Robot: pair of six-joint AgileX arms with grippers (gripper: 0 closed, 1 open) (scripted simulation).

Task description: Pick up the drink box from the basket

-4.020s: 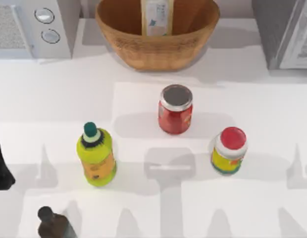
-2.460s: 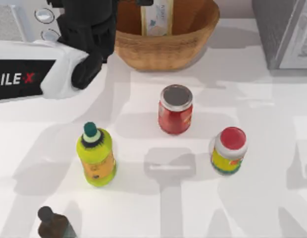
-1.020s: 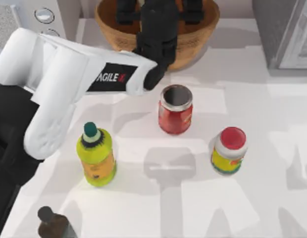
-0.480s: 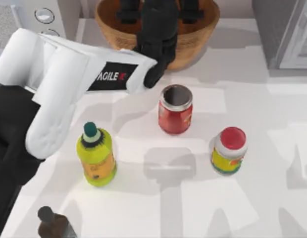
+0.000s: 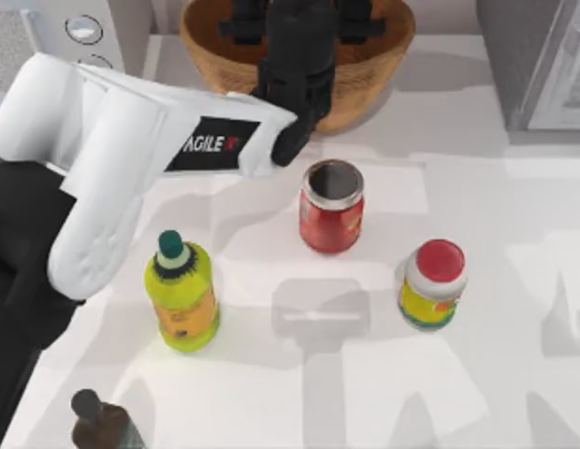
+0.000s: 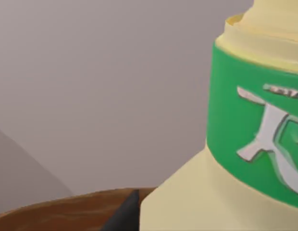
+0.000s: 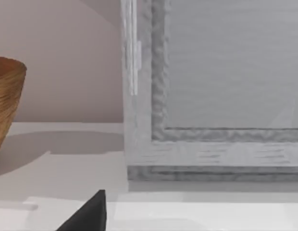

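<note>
Basket point(image 5: 365, 84) rim sits at the table's far edge, and my left gripper point(image 5: 295, 14) reaches down inside it from the left; the arm's black wrist covers the middle of the bowl. I cannot tell whether the fingers are apart or together. From the left wrist, the box point(image 6: 221, 159) is very close, pale yellow with a green band, its base behind the brown rim point(image 6: 62, 211). Open white table lies between the basket and the red jar point(image 5: 332, 206). A yellow jar point(image 5: 432, 283) stands to the right, a green bottle point(image 5: 182, 295) to the left, both well apart from the basket. A grey cabinet point(image 5: 533, 56) flanks its right side.
</note>
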